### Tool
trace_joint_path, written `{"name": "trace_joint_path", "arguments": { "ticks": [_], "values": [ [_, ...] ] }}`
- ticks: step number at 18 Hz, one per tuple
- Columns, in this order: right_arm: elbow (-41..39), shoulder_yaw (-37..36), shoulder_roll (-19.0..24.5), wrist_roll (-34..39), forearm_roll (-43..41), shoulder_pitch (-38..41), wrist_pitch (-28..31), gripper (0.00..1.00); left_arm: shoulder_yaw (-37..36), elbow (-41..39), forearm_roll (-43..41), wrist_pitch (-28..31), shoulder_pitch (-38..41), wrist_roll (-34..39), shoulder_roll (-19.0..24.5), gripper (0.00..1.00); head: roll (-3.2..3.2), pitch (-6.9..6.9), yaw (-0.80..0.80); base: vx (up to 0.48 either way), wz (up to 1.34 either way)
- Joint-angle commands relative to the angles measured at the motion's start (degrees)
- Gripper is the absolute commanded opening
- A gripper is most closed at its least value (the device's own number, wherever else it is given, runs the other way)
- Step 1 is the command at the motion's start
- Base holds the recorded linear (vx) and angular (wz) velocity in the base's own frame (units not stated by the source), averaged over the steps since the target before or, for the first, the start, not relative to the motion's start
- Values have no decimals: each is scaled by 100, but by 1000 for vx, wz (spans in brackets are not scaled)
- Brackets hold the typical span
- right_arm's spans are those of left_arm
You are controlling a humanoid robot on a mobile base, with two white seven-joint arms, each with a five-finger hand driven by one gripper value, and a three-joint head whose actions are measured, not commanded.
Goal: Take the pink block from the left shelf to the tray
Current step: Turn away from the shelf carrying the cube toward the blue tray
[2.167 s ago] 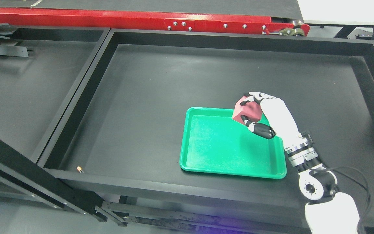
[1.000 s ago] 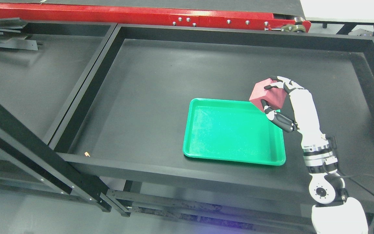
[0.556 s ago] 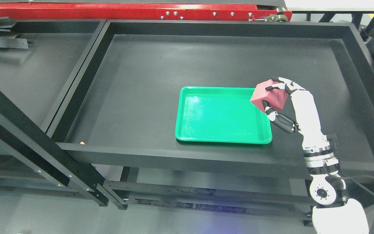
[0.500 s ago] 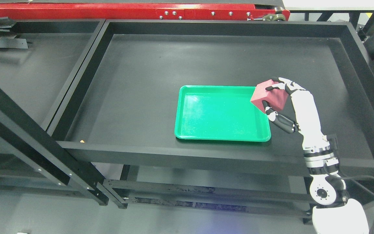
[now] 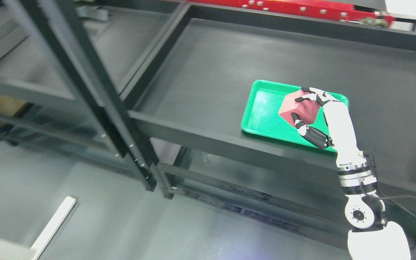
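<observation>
Right hand gripped pink block, fingers over its top, thumb beneath; block held above right part of green tray on black shelf. Carry step looked still early. Next move likely: carry block away from shelf

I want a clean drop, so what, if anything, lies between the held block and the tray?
Nothing visible: the right robot hand grips the pink block over the green tray, whose floor looks bare.

tray: right part hidden behind pink block and robot hand | background motion-blurred
</observation>
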Motion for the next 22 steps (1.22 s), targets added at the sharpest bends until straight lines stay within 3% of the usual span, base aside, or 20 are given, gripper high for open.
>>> {"name": "trace_joint_path", "arguments": {
  "ticks": [1, 22],
  "values": [
    [-1, -6, -100, 4, 0, 2, 8, 5, 0, -100, 0, -2, -176, 4, 100, 100, 0, 0, 0, -189, 687],
    [-1, 3, -100, 4, -88, 2, 8, 5, 0, -100, 0, -2, -167, 4, 100, 100, 0, 5, 0, -142, 760]
  ]
}}
